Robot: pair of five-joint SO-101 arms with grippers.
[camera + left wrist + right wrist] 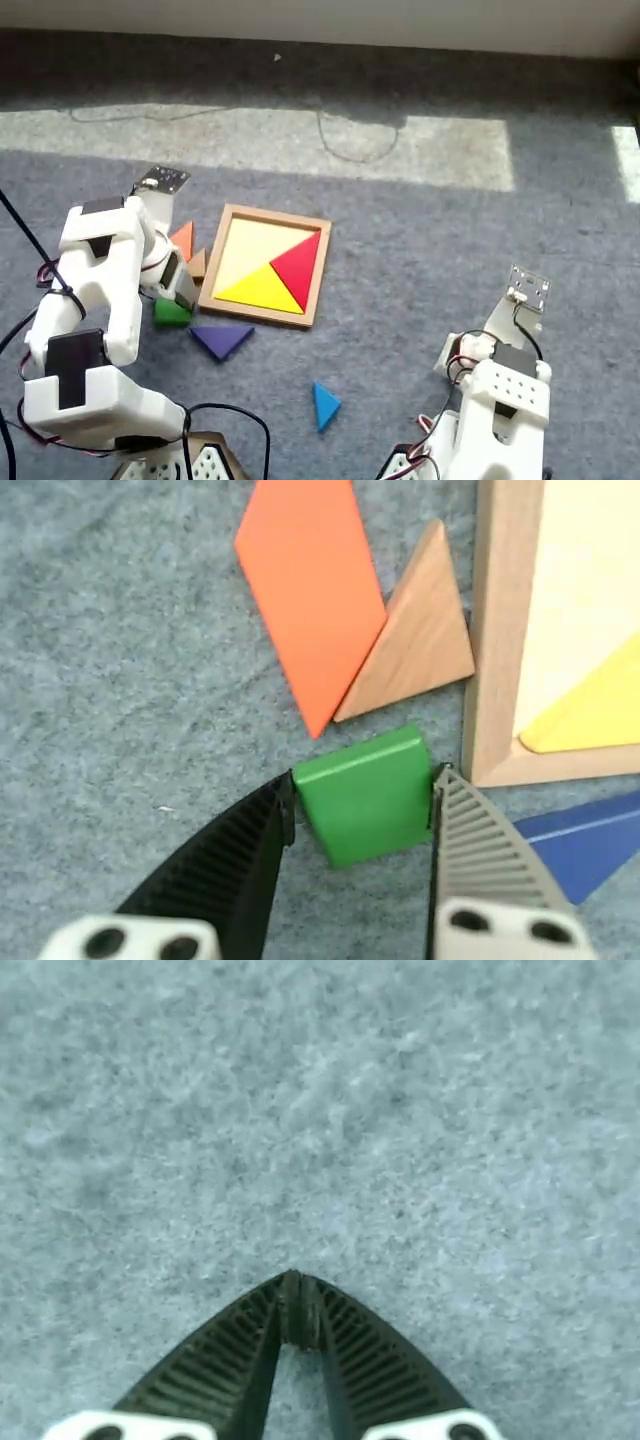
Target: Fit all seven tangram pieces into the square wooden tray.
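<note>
Gripping green piece (365, 798) beside tray (500, 630) corner, left hand (365, 778); orange parallelogram (310, 590) near (right hand (298, 1282) closed)

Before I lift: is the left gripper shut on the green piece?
Shut on it: the left gripper presses its fingers against both sides of the green piece.

Grey carpet (420, 250) floor, sunlit band (250, 140) across it, thin cable (350, 152) lying there, pale wall strip (400, 20) behind.

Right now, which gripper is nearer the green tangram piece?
Left. The left gripper is closed on the green piece, beside the wooden tray corner. The right gripper is shut over bare carpet, well away from it.
</note>
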